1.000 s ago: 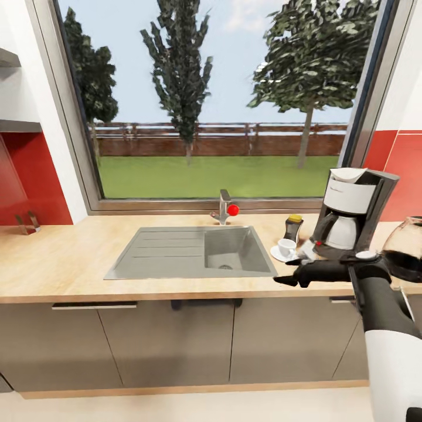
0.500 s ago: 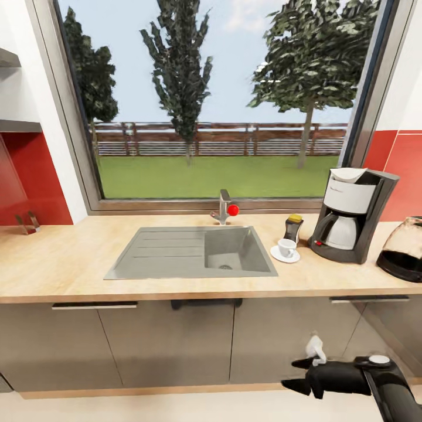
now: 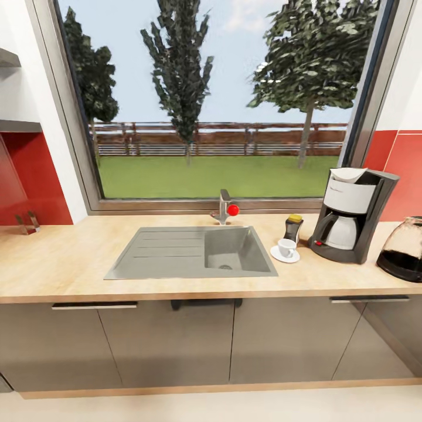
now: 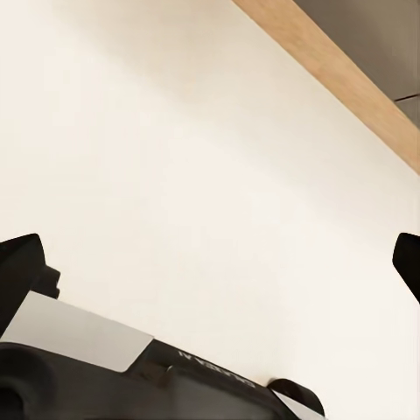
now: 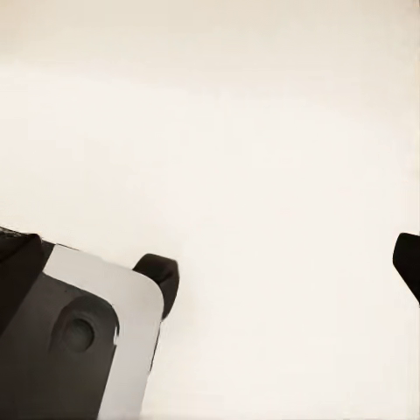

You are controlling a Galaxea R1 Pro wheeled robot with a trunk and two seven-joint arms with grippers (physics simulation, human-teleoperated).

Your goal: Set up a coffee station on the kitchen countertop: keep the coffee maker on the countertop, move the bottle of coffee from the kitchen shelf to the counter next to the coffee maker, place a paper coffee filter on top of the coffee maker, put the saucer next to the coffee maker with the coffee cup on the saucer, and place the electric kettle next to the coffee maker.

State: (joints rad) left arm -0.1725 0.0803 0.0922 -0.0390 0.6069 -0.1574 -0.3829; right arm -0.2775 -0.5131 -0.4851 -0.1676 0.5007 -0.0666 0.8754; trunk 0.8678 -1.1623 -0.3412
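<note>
On the kitchen countertop [image 3: 70, 264] the coffee maker [image 3: 351, 214] stands at the right, a paper coffee filter [image 3: 347, 174] resting on its top. Just left of it are the bottle of coffee [image 3: 293, 228] and the saucer [image 3: 280, 256], which carries the coffee cup [image 3: 286, 247]. The electric kettle [image 3: 404, 249] sits on the counter right of the coffee maker, cut by the picture's edge. A kitchen shelf [image 3: 14, 125] board shows at the far left. My left gripper [image 4: 210, 271] and right gripper [image 5: 210, 262] hang low over the pale floor, both open and holding nothing.
A steel sink [image 3: 193, 252] with a faucet [image 3: 224, 207] is inset mid-counter under a large window. Dark grey cabinets [image 3: 176, 346] run below. In the left wrist view, the wooden plinth strip [image 4: 350, 74] crosses a corner above my dark base [image 4: 105, 376].
My right arm dropped from counter height by the coffee maker, down past the cabinet fronts, and left the head view. The things on the counter have stayed put.
</note>
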